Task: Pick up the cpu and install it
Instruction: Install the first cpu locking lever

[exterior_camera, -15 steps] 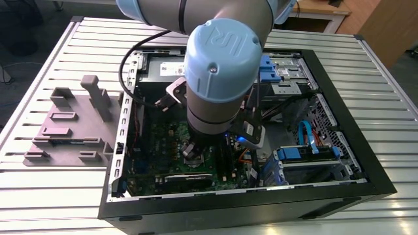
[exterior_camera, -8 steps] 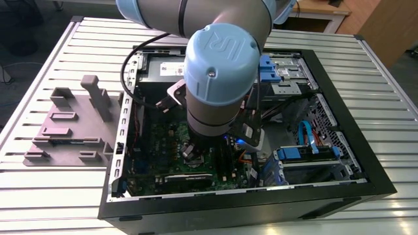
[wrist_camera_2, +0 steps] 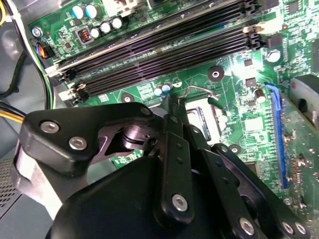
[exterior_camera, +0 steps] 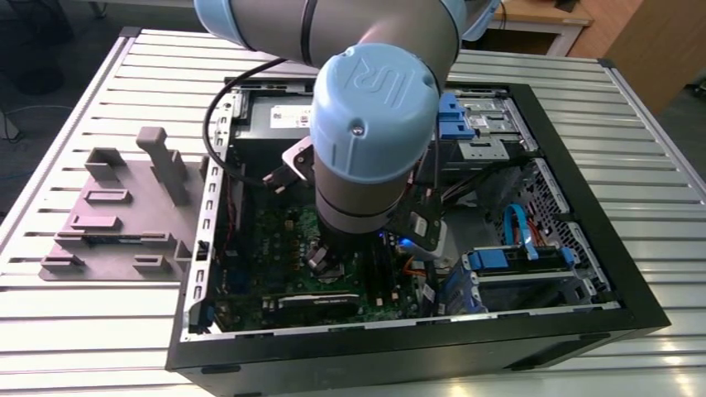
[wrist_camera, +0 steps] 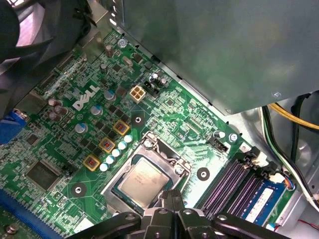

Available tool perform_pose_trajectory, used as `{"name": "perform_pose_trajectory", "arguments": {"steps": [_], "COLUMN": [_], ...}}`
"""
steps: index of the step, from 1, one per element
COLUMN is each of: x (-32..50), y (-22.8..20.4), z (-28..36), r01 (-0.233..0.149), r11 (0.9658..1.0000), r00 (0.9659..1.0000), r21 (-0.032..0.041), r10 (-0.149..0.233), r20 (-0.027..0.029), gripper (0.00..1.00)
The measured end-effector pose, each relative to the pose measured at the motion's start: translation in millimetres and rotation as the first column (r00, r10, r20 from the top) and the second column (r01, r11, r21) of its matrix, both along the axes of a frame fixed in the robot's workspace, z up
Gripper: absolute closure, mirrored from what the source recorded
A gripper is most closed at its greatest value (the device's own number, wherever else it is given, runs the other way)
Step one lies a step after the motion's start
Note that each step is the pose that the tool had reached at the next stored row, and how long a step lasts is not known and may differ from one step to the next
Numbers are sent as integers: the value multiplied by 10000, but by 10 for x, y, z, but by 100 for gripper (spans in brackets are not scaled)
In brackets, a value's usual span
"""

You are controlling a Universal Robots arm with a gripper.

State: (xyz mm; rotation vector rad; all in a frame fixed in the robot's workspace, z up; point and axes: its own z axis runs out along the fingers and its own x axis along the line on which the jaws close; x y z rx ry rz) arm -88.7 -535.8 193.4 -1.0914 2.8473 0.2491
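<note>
The room is a workshop with wooden furniture (exterior_camera: 551, 16) at the far side; a slatted metal desk (exterior_camera: 111, 91) carries an open computer case (exterior_camera: 617, 240) and, to the exterior view's left, a mauve-grey tray (exterior_camera: 111, 223). The arm (exterior_camera: 369, 107) reaches down into the case over the green motherboard (wrist_camera: 65, 144). The cpu (wrist_camera: 142, 181) lies seated in its socket frame (wrist_camera: 149, 149), so I judge the install step nearly done. The claw (wrist_camera: 172, 199) sits just beside the chip, fingers drawn together and holding nothing
</note>
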Motion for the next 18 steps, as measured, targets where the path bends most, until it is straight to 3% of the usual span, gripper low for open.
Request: {"name": "perform_pose_trajectory", "arguments": {"steps": [5, 18], "x": [-1, 0], "y": [-29, -32], "z": [-1, -55], "r01": [1, 1], "r11": [10000, 10000], "r00": [10000, 10000], "r21": [-3, -7], "r10": [-1, -1], "r20": [-1, -4], "gripper": [89, 89]}}
